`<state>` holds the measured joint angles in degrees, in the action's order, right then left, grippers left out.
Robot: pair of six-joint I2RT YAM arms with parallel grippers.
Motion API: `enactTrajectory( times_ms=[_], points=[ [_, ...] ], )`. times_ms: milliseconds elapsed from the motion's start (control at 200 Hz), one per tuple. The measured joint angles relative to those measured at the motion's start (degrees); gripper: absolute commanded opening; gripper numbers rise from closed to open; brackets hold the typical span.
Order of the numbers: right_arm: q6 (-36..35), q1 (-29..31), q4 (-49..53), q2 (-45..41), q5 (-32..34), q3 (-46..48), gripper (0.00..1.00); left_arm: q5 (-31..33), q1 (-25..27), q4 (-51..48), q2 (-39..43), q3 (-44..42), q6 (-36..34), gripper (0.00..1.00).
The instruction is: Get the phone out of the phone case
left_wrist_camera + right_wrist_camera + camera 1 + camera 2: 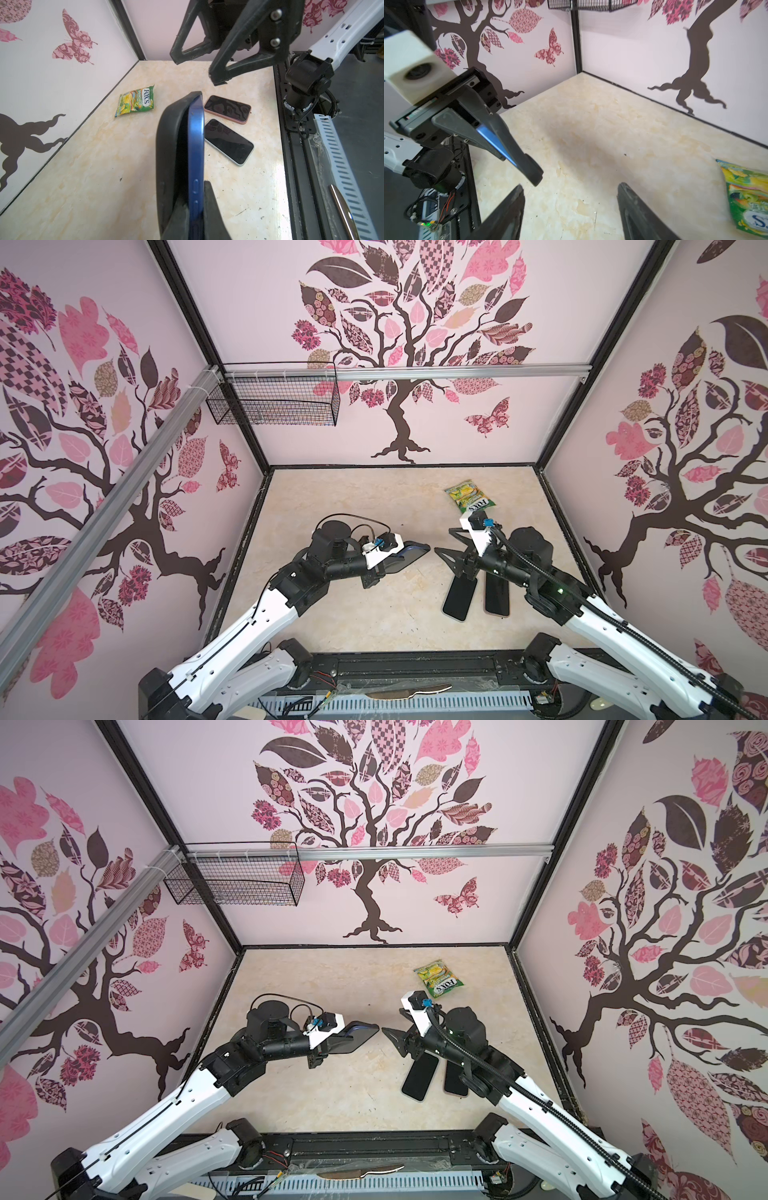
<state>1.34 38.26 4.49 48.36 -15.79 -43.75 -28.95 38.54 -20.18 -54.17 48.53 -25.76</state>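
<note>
A blue phone (pixel 196 155) sits edge-on in my left gripper (pixel 195 193), which is shut on it above the table. The dark phone case (pixel 170 145) has peeled away along one long side and still wraps the phone's far end. In both top views the phone (pixel 409 549) (pixel 362 1029) and case (pixel 411 560) (pixel 357 1043) point toward the middle. My right gripper (pixel 446 546) (pixel 571 207) stands open just beyond the case's tip, with nothing between its fingers. The right wrist view shows the blue edge (pixel 494 139) between the left fingers.
Two bare phones lie side by side on the table under my right arm, one pink-edged (pixel 227 109) and one white-edged (pixel 228 141). A green candy bag (pixel 469 497) lies at the back right. A wire basket (pixel 274 398) hangs on the back rail.
</note>
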Motion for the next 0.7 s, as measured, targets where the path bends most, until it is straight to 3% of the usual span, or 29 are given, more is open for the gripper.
enactTrajectory(
  times_ms=[325,700],
  points=[
    [6.67,-6.64,1.84,3.28,-12.74,-2.43,0.66,-2.36,0.00,-2.64,-0.02,0.00,-6.49,0.00],
    [8.28,-6.95,4.37,6.82,-21.55,-6.71,0.64,-5.92,0.00,-3.91,-0.74,0.00,-11.56,0.00]
  ],
)
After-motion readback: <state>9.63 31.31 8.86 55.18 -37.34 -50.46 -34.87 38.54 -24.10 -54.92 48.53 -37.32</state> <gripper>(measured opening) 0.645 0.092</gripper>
